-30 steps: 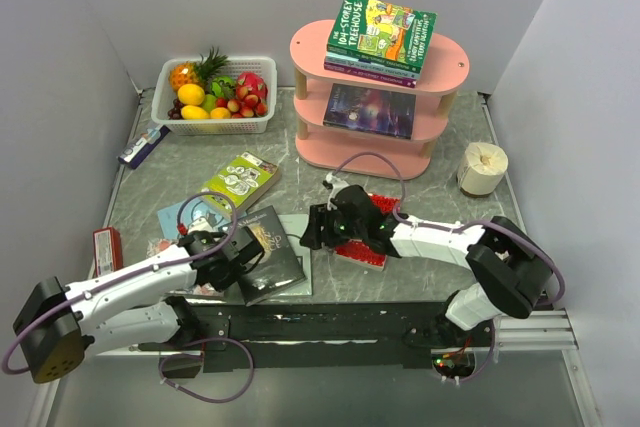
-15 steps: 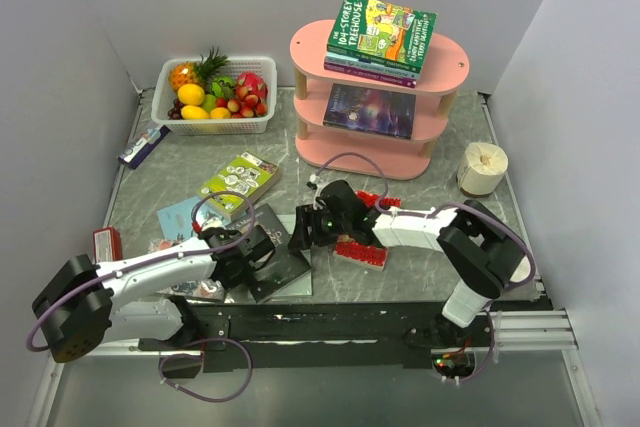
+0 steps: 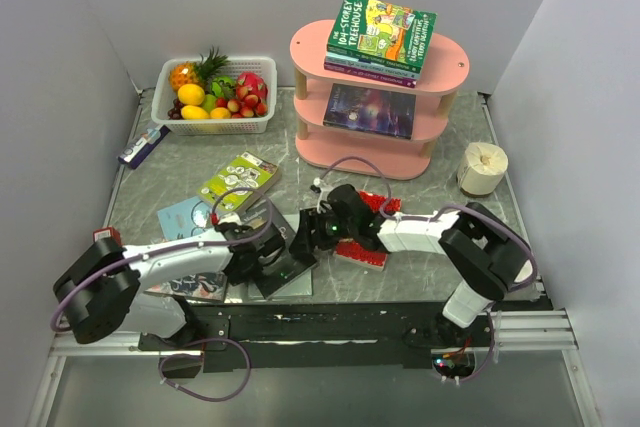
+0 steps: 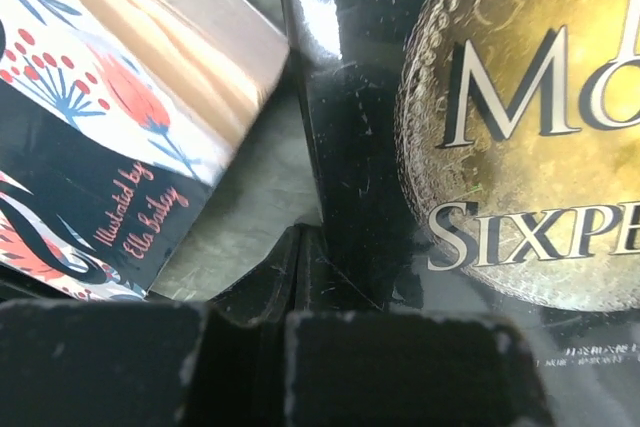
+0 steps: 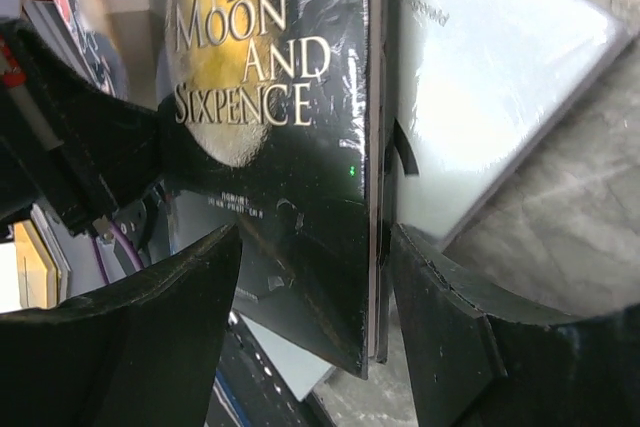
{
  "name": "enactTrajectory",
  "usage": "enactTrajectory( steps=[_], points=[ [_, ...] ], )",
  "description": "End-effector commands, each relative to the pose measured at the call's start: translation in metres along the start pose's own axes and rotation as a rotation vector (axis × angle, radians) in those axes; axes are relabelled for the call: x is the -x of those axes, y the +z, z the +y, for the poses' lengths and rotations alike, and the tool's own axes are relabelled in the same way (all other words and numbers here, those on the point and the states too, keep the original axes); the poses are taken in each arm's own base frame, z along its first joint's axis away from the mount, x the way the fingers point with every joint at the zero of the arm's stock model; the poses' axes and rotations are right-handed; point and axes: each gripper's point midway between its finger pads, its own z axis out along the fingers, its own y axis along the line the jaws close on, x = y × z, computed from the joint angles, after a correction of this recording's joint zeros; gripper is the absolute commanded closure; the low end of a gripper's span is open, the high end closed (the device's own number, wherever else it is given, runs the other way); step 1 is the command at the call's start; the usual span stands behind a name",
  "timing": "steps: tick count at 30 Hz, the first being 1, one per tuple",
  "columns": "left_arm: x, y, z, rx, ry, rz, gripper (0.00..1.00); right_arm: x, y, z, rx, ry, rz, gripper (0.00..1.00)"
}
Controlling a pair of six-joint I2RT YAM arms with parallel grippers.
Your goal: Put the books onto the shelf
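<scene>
The black book "The Moon and Sixpence" (image 3: 291, 259) (image 5: 270, 97) (image 4: 500, 147) lies near the table's front edge, one edge raised. My right gripper (image 3: 314, 231) (image 5: 315, 239) is open, its fingers on either side of that raised edge, and a pale grey book (image 5: 480, 77) lies beneath. My left gripper (image 3: 268, 247) (image 4: 296, 265) is shut and empty, its tips against the black book's other side. The pink shelf (image 3: 310, 50) stands at the back, with a Treehouse stack (image 3: 381, 35) on top and a galaxy book (image 3: 369, 110) on the middle tier.
A green book (image 3: 240, 179), a light blue book (image 3: 188, 215) and a floral-covered book (image 4: 90, 147) lie left of the black one. A red book (image 3: 362, 247) lies under my right arm. Fruit basket (image 3: 214, 97) at back left, a pale roll (image 3: 482, 167) at right, a carton (image 3: 144, 146) at left.
My left gripper has slid right, up against the black book, and stayed shut. The book has shifted right and its edge has come up between the right fingers, which moved down a little and turned.
</scene>
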Motion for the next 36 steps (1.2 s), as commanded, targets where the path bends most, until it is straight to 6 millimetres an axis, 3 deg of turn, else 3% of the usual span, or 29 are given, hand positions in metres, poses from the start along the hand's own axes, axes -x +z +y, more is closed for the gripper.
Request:
enactTrajectory(
  steps=[1, 6, 15, 24, 36],
  points=[
    [-0.004, 0.011, -0.058, -0.16, 0.003, 0.012, 0.99, -0.041, -0.012, -0.014, -0.038, 0.034, 0.093, 0.31],
    [0.005, -0.002, -0.079, -0.185, 0.033, -0.036, 0.99, -0.053, -0.027, -0.024, -0.075, 0.045, 0.076, 0.31],
    [0.015, -0.014, -0.094, -0.223, 0.04, -0.073, 0.99, -0.05, -0.034, -0.031, -0.123, 0.053, 0.048, 0.3],
    [0.009, -0.009, -0.087, -0.226, 0.04, -0.062, 0.99, -0.033, -0.048, 0.0, 0.054, 0.049, -0.101, 0.43],
    [0.005, -0.012, -0.092, -0.244, 0.066, -0.068, 0.99, -0.017, -0.073, 0.027, 0.189, 0.02, -0.235, 0.43]
  ],
)
